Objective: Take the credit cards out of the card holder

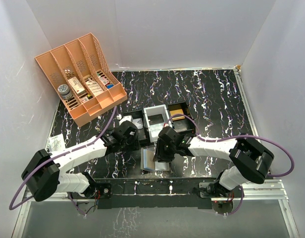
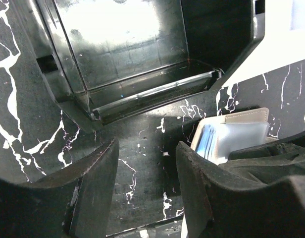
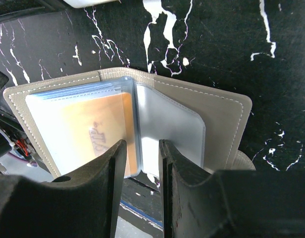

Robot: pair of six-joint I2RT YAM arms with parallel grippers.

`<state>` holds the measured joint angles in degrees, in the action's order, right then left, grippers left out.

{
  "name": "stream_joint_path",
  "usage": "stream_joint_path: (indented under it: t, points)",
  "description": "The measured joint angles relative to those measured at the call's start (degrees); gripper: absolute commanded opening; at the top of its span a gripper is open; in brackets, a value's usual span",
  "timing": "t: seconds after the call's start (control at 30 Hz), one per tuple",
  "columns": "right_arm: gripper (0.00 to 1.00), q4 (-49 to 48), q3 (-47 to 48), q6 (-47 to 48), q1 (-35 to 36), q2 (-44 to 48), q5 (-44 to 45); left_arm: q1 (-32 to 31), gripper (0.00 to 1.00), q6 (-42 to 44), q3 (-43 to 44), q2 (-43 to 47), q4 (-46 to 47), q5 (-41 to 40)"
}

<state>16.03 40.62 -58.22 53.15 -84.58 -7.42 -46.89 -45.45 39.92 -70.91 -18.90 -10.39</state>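
The card holder [image 3: 222, 114] lies open on the marble table, also seen in the top view [image 1: 151, 166]. Its left side holds a stack of clear sleeves with a gold-orange credit card [image 3: 93, 129] showing on top; the other cards are hidden. Its right panel shows a pale empty-looking sleeve [image 3: 172, 124]. My right gripper [image 3: 142, 146] hovers over the middle of the holder, jaws a narrow gap apart, straddling the sleeve stack's free edge. My left gripper [image 2: 148, 148] is open and empty over bare table, just left of the holder [image 2: 231, 136].
A black tray [image 2: 142, 94] lies right ahead of the left gripper. A white tray [image 1: 156, 121] and another black tray [image 1: 184, 111] lie behind the holder. A peach rack [image 1: 85, 74] with small boxes stands at the back left. A small packet [image 1: 56, 143] lies at the left edge.
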Motion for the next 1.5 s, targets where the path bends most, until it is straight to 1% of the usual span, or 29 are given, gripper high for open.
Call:
stream_joint_path:
  t: [0.23, 0.43, 0.67, 0.77, 0.87, 0.93, 1.0, 1.03, 1.2, 1.27, 1.37, 1.5]
  points:
    - [0.30, 0.00, 0.00, 0.02, 0.00, -0.02, -0.02, 2.01, 0.47, 2.05, 0.28, -2.54, 2.10, -0.15]
    - [0.31, -0.02, 0.09, 0.02, 0.00, -0.20, 0.00, 3.17, 0.47, 3.43, 2.86, -6.27, 4.31, -0.55]
    - [0.31, 0.04, 0.55, 0.28, 0.00, -0.39, 0.02, 4.42, 0.48, 4.37, 3.15, -6.95, 5.35, -1.01]
    - [0.31, 0.00, 0.96, 0.66, 0.00, -0.59, 0.02, 5.20, 0.51, 4.96, 3.15, -6.95, 5.62, -0.90]
    - [0.31, 0.04, 1.18, 0.98, 0.00, -0.68, 0.02, 6.03, 0.61, 5.95, 3.48, -6.95, 5.44, 0.09]
    - [0.31, 0.04, 1.22, 1.11, 0.00, -0.68, 0.02, 6.36, 0.66, 6.64, 3.98, -6.38, 5.44, 2.08]
    - [0.31, 0.04, 1.22, 1.14, 0.00, -0.68, 0.02, 6.54, 0.67, 6.82, 4.02, -4.46, 5.57, 4.90]
    - [0.31, 0.04, 1.22, 1.16, 0.00, -0.68, 0.02, 6.54, 0.66, 6.75, 4.02, -3.23, 5.51, 6.16]
    - [0.31, 0.02, 1.22, 1.14, 0.00, -0.68, 0.02, 5.97, 0.49, 4.63, 2.58, 6.05, 4.94, 12.35]
    - [0.31, -0.02, 1.22, 1.11, 0.00, -0.68, 0.04, 5.31, 0.48, 3.45, 0.55, 9.75, 4.46, 13.81]
    - [0.30, -0.15, 1.22, 1.03, 0.00, -0.68, 0.04, 3.69, 0.47, 2.03, -2.16, 13.46, 2.99, 16.13]
    - [0.28, -1.33, 1.22, 0.22, 0.00, -0.68, 0.04, 0.87, 0.43, 1.49, -2.95, 13.40, 1.46, 18.10]
